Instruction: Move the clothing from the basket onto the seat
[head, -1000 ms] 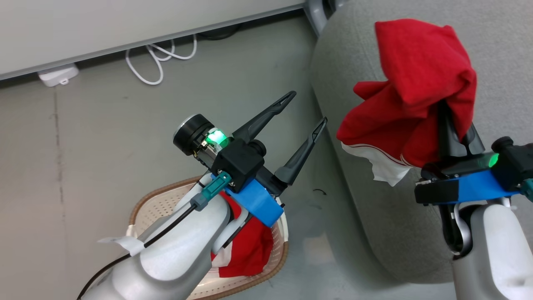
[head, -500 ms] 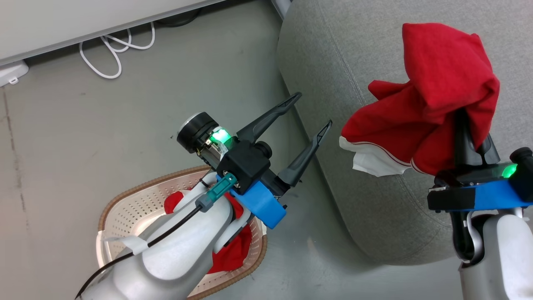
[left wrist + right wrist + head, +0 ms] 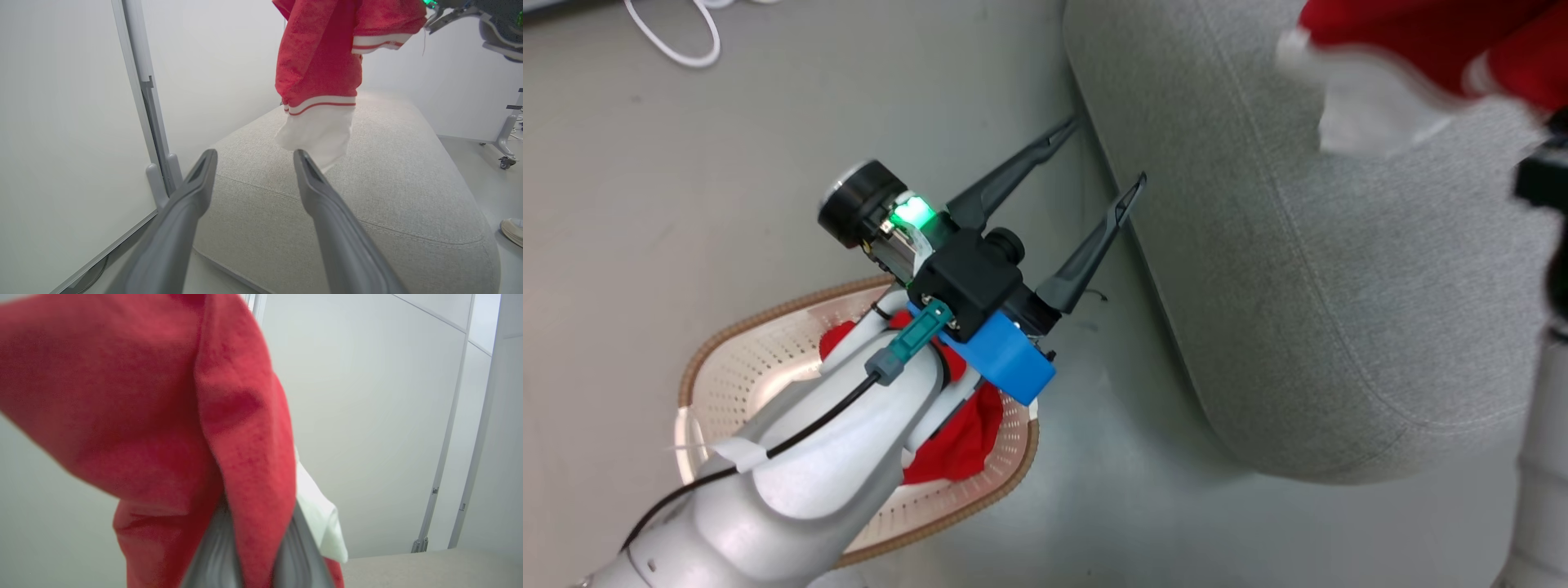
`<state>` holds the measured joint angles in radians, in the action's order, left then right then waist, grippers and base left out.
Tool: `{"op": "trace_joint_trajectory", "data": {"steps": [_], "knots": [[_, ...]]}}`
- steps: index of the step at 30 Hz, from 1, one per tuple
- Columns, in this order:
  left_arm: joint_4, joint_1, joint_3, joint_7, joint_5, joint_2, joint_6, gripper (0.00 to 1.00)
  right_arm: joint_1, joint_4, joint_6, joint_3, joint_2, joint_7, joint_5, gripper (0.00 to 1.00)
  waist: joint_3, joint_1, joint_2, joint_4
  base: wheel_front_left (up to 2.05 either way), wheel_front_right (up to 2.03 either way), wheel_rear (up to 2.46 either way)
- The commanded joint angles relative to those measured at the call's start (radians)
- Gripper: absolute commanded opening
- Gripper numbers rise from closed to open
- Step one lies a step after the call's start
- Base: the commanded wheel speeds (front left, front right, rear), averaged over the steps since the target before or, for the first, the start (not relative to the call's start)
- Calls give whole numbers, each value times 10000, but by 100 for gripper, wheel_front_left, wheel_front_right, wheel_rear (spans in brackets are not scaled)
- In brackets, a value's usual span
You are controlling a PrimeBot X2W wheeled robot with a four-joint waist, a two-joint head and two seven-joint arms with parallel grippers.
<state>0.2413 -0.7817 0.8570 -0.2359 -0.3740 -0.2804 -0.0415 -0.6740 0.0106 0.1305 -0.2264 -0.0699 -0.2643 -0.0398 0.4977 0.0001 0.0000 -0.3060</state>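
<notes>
Right gripper (image 3: 255, 526) apparently clamps clothing (image 3: 155, 400).

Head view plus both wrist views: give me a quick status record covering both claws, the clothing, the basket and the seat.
left claw: open, holding nothing, fingers pointing toward the seat edge
right claw: shut on held garment
held garment: red with white trim, hanging over the seat; contact with the cushion unclear
basket: on the floor beside the seat
remaining garment: red, lying in the basket
seat: grey cushion, below the held garment
</notes>
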Motion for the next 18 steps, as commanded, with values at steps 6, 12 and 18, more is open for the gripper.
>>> {"op": "trace_joint_trajectory", "data": {"steps": [6,12,18], "knots": [[-529,-681,-179,300,266,-450,81,100,-1910,101,3,-1001,-1061,-1,77,0,1760,-1,0,117,0,0,0],[-917,-1065,-185,539,455,-691,95,100,-3143,1003,3,-1869,-2120,0,-212,0,2690,-1,0,230,0,0,0],[-1123,-1249,-134,645,538,-771,111,100,-3765,2471,5,-2479,-2669,-1,-451,0,3131,-1,0,327,0,0,0]]}}
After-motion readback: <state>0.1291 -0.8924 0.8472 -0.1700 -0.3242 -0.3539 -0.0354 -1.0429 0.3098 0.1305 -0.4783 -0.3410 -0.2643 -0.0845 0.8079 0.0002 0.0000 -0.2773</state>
